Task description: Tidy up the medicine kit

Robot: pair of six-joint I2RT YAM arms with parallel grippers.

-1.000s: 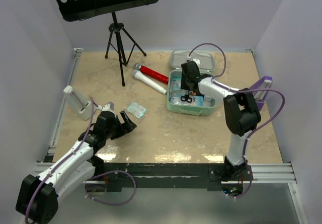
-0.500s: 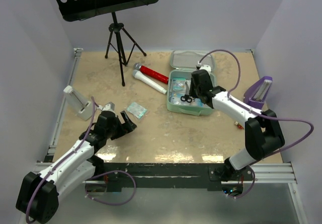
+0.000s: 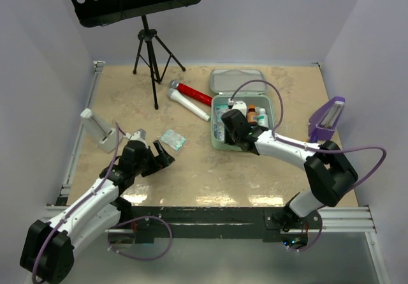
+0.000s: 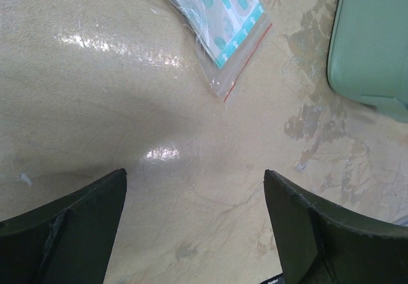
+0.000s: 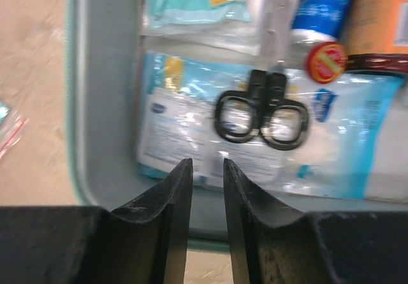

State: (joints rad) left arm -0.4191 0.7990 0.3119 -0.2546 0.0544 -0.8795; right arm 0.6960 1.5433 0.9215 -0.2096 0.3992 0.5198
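The medicine kit (image 3: 220, 145) is a mint-green open box right of centre, its lid (image 3: 239, 80) lying flat behind it. It holds packets, small bottles (image 3: 253, 113) and black scissors (image 5: 261, 115) lying on a packet. My right gripper (image 3: 229, 127) hovers over the box's near-left part. In the right wrist view it (image 5: 207, 169) is nearly shut with a narrow gap, nothing between the fingers, above the box's near wall (image 5: 102, 105). My left gripper (image 3: 163, 152) is wide open and empty just above the table (image 4: 194, 188), short of a clear sachet bag (image 4: 220, 22).
A black music stand tripod (image 3: 150, 48) stands at the back left. A red and a white microphone lie left of the box. A white stand (image 3: 99, 131) is at the left, a purple stand (image 3: 326, 119) at the right. The sachet bag (image 3: 172, 140) lies near the left gripper.
My right gripper has drawn back from the box's middle to its near-left part, and the arm's elbow swung right and forward. The scissors stay in the box. The left arm has not moved.
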